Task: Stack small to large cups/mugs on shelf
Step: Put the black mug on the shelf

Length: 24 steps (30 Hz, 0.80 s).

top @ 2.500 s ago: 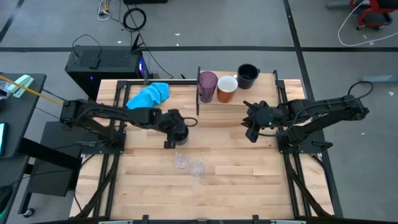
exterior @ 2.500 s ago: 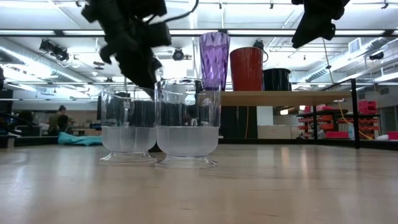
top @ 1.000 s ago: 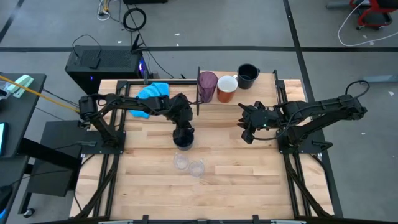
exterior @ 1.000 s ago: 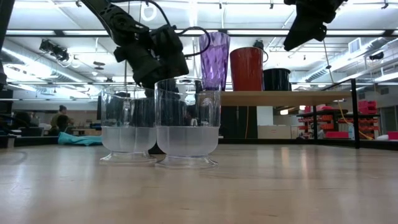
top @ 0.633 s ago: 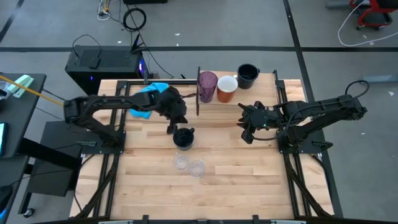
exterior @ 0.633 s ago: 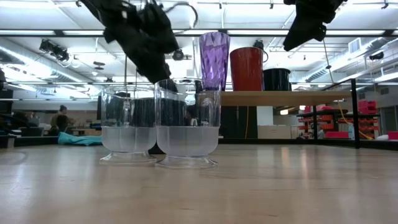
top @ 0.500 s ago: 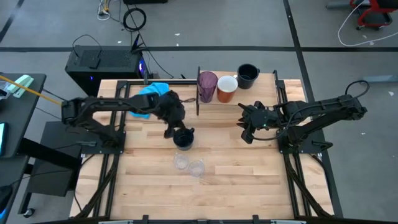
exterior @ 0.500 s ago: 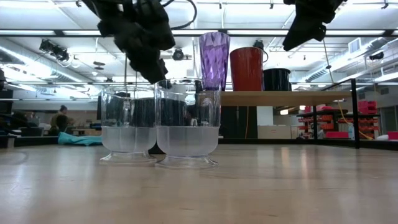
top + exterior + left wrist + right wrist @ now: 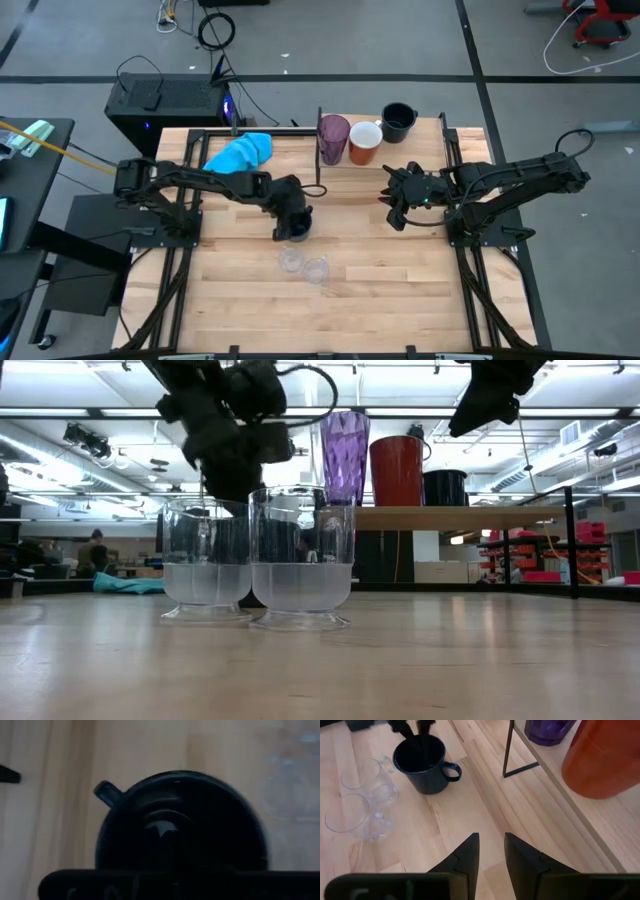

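wooden tabletop (image 9: 400, 290) | navy mug (image 9: 422, 762) under left fingers (image 9: 404, 729), closed inside, nothing gripped | right fingers (image 9: 520, 857) parted, empty

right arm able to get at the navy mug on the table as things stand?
Probably not cleanly: the left tool sits shut right over the navy mug. Bare tabletop lies between it and the right tool, so only the handle side looks free.

Bright even overhead light; ceiling strips (image 9: 150, 412) glare in low view; left wrist view blurred, dim.
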Motion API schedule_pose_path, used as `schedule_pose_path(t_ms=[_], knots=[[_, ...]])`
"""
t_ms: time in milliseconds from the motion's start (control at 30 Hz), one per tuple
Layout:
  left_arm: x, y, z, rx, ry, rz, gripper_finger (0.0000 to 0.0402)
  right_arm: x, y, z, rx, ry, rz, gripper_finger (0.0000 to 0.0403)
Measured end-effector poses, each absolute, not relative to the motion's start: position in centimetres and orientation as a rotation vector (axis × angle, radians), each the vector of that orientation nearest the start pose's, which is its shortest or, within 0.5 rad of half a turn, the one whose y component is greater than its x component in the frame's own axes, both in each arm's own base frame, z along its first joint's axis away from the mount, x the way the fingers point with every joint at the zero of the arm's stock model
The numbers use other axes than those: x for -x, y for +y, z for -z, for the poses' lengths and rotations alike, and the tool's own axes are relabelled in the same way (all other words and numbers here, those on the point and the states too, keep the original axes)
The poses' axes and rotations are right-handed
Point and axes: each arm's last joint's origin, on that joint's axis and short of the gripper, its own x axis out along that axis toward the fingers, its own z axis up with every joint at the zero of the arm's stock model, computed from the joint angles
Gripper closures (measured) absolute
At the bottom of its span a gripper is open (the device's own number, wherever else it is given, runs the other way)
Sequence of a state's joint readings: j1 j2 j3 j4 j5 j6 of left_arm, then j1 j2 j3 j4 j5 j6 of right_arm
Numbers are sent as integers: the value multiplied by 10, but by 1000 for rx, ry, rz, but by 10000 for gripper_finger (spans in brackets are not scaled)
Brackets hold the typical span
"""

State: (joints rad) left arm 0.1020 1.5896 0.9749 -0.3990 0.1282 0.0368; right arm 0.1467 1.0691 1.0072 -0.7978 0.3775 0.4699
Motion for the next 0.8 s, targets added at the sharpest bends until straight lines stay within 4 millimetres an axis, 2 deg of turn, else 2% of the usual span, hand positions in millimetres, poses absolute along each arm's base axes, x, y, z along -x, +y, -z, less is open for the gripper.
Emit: schedule_pose_path(t_ms=[167,433,600,800], knots=[[-320,30,-184,64,973,-1,394,-203,19,-308,-217,754,402,305],[-333,32,-189,30,826,-20,378,-203,19,-309,-219,748,401,305],[-342,33,-183,22,793,-18,381,-205,19,-308,-219,749,402,305],[-351,31,-174,11,742,-10,395,-216,21,-288,-206,738,390,304]])
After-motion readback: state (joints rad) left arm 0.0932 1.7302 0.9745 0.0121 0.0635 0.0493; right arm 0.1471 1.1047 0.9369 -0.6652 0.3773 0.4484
